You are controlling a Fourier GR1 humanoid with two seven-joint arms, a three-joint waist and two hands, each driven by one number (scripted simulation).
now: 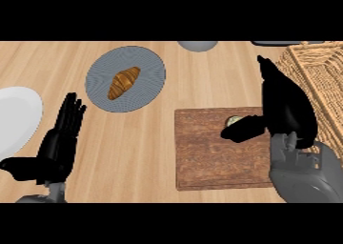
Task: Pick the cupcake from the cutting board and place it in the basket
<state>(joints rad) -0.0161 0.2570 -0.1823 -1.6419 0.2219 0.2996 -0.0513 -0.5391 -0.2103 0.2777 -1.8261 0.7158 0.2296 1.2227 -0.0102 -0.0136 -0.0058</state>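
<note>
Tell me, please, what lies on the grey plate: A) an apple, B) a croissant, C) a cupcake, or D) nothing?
B: a brown croissant lies on the grey plate, left of the cutting board.

Mostly hidden behind the right hand (287, 107): the cupcake (233, 120), only a pale sliver showing at the cutting board (216, 152)'s upper right part (frosting and wrapper impossible to make out). Cannot tell whether thumb or fingers touch it. Covered too: the board's right edge. Beyond the board to the right, the basket (329, 81), cut off by the frame's edge. Far left of the board, a white plate (13, 121), cropped. Above the board, a grey round object (197, 45), only its lower rim visible.
</note>
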